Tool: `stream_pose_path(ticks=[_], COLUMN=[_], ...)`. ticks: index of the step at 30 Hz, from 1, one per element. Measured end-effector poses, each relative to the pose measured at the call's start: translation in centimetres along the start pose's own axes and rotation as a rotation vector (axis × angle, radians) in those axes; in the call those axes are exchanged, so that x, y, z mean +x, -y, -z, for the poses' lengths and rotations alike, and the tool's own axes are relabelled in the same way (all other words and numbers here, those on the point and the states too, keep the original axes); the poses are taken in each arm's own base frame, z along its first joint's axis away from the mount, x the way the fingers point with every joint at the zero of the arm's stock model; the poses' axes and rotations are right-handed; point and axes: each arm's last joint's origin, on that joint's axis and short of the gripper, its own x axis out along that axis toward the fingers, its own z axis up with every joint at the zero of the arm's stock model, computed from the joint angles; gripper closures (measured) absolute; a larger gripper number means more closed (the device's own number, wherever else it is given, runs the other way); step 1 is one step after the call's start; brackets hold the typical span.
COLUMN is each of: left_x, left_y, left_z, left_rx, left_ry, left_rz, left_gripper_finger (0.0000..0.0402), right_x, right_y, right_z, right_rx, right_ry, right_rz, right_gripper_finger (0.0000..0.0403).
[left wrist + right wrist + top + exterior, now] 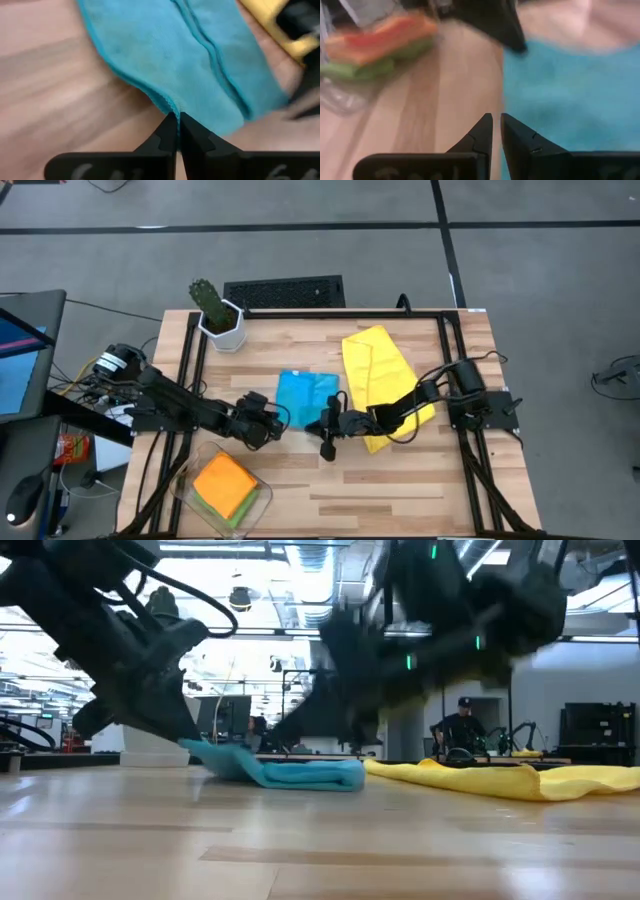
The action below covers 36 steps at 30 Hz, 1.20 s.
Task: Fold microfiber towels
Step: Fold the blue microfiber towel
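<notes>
Two dark, near-black arms of jointed segments: the left arm (190, 408) carries a bundle of light and coloured cables at its base, and the right arm (440, 390) has a rounded cylindrical joint housing near its base with thin black cables beside it. Each of the fingers (167, 137) is matte black, flat-sided and tapered to a narrow tip, with a small stepped notch along its edge, mounted on a black crossbar bearing faint pale markings. Small green indicator lights dot the dark arm housings in the low view.

Wooden worktop (400, 480), framed by dark rails. On it lie a blue towel (305, 395), a yellow towel (378, 370), a potted cactus (215, 315) and a clear bin (195, 485).
</notes>
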Motion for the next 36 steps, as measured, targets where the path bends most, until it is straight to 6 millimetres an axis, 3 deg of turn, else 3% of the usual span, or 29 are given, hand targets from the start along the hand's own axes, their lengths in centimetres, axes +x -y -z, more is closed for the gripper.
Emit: stream_pose_path(ticks=[2,6,13,19,23,26,28,36], left_x=[0.1,0.2,0.3,0.2,0.2,0.2,0.2,0.2], left_y=[-0.2,-0.2,-0.2,-0.1,0.0,0.0,0.0,0.1], left_z=[-0.3,-0.5,-0.6,-0.6,-0.6,-0.6,-0.6,-0.7], left_rx=[0.001,-0.007,-0.003,-0.003,-0.005,-0.007,-0.007,-0.006], left_ry=[0.007,0.011,0.006,0.008,0.005,0.003,0.003,0.01], left_rz=[-0.02,-0.028,-0.026,-0.015,-0.007,-0.005,-0.004,0.004], left_gripper_finger=[0.0401,0.0401,0.0401,0.0401,0.0401,0.0401,0.0401,0.0401], right_x=[-0.7,-0.7,0.5,1.6,1.0,-0.1,-0.9,-1.3], right_y=[0.0,0.7,3.7,4.6,4.6,4.7,5.5,9.8], right_z=[-1.1,-1.4,1.1,2.3,1.3,-1.9,-2.7,-0.1], right_rx=[-0.044,-0.115,-0.056,-0.04,-0.053,-0.064,-0.069,-0.057], right_ry=[0.004,0.009,-0.07,-0.075,-0.052,0.061,0.091,-0.016], right_rz=[0.039,0.093,0.181,0.133,0.125,0.173,0.238,0.328], right_gripper_finger=[0.034,0.034,0.034,0.034,0.034,0.0344,0.0349,0.0379])
